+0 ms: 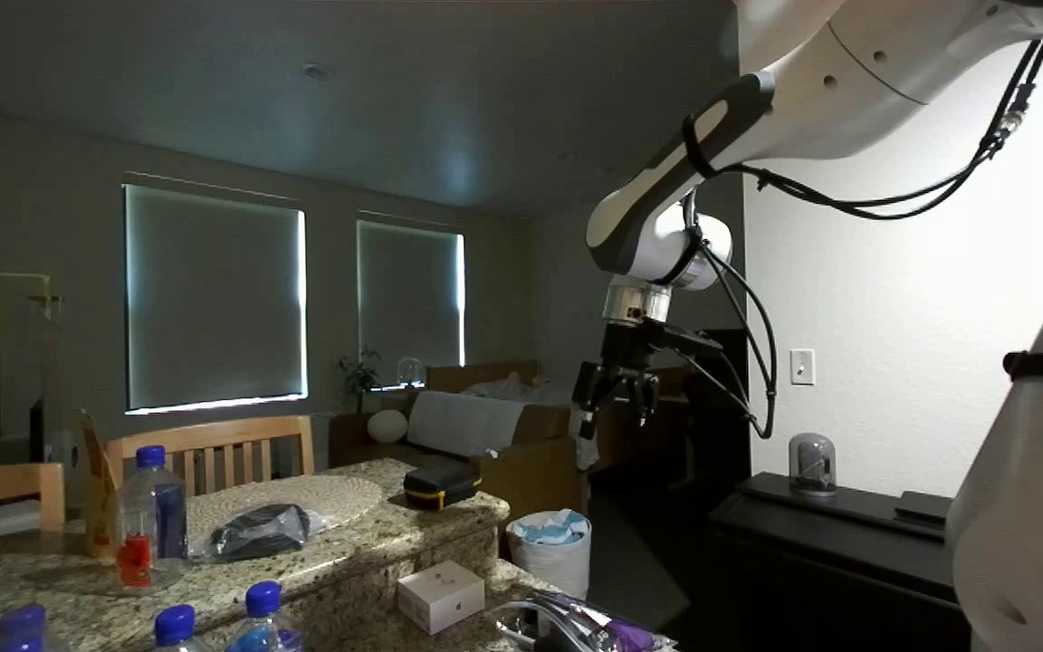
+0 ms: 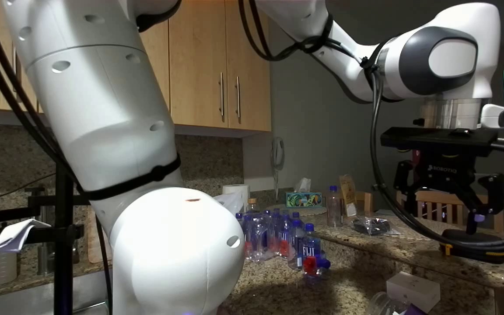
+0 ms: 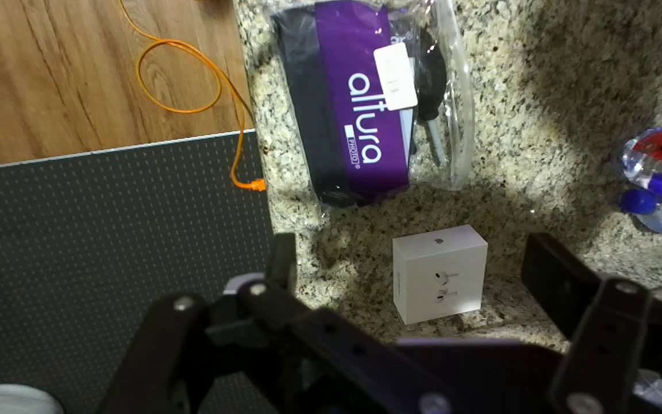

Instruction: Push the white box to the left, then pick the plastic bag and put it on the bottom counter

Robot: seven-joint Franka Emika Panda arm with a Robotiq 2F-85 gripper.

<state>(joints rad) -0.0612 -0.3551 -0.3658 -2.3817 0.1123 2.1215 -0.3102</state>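
Your gripper (image 1: 617, 419) hangs with its fingers spread wide and empty, while the white box (image 3: 443, 280) lies well below — on the bottom counter (image 3: 520, 126), just beside the foot of the raised ledge (image 1: 386, 532) — framed between the two fingers in the wrist view, its top too square to show a long axis. Left, in both exterior views, runs along the ledge away from its end with the black case (image 1: 441, 484), so you probably want the fingertips lowered on the box's flank nearer that end; the plastic bag (image 1: 263, 532) you likely want next lies on top of the ledge.
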